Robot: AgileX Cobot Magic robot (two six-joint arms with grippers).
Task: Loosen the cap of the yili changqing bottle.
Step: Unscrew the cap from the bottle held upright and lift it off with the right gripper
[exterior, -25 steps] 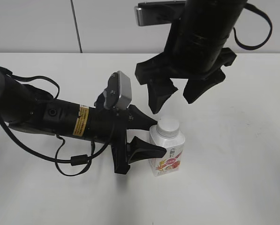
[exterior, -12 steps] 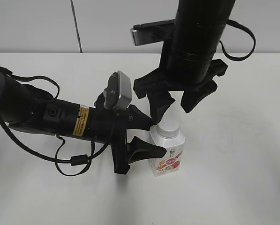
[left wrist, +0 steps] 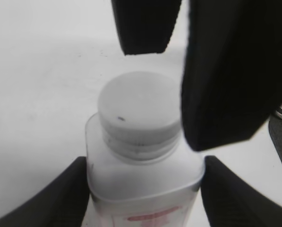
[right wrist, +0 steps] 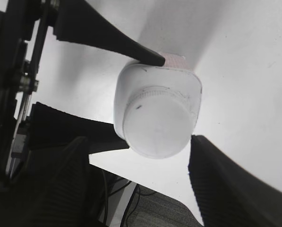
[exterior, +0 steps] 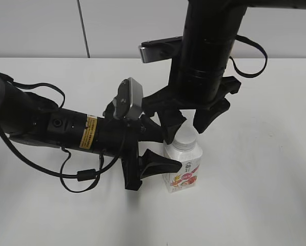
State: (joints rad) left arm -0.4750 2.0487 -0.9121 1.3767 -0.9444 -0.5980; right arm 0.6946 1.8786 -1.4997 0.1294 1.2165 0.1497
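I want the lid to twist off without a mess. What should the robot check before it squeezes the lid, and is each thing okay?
1. Small squarish white plastic bottle with the red fruit label upright on the white table: ok.
2. Left hand holding the bottle's sides: ok, a finger presses each side in the left wrist view.
3. Round white ribbed plastic cap still on the neck: ok.
4. Right hand open wide enough: ok, fingers stand apart.
5. Right hand lined up with the cap: ok, one finger on each side of it.
6. Right hand low enough to grip the ribs: cannot tell.
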